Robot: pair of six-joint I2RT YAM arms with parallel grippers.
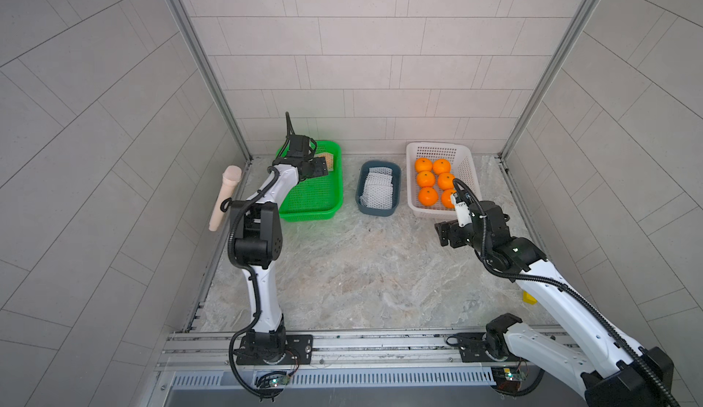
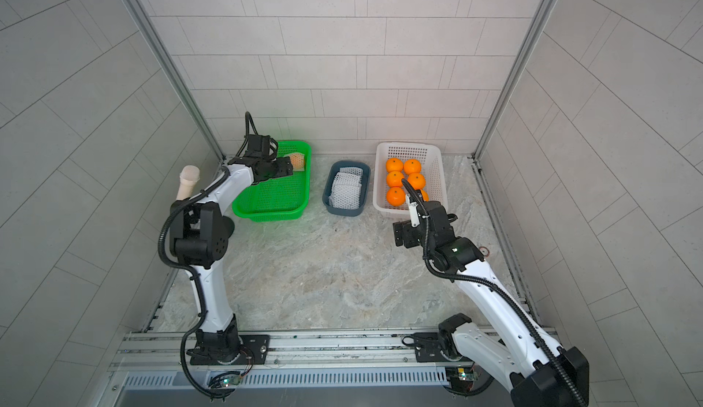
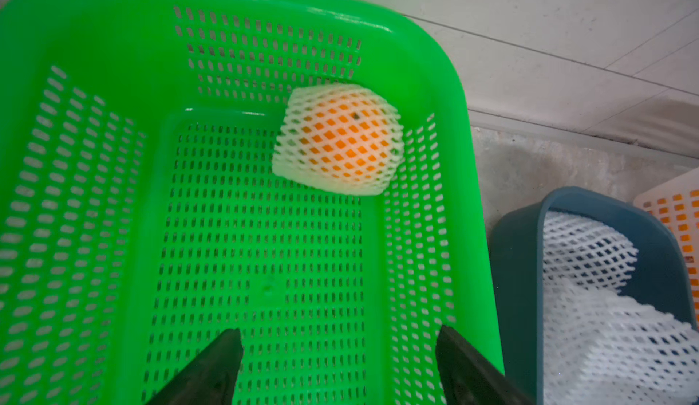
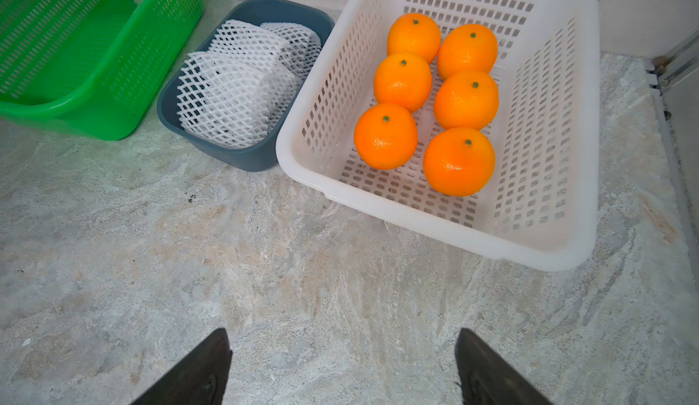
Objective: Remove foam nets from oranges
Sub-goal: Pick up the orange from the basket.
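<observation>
Orange (image 3: 340, 138) in foam net (image 3: 291, 172), corner of green basket (image 3: 94, 43); left gripper (image 3: 338, 331) above basket, right gripper (image 4: 343, 331) well apart; both wide-spread, empty.

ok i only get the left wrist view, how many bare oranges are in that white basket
observer: Six oranges, all bare, lie in two rows of three in the white basket.
operator: and the other arm, where is it
observer: The right gripper hovers over bare table in front of that basket, open and empty.
</observation>
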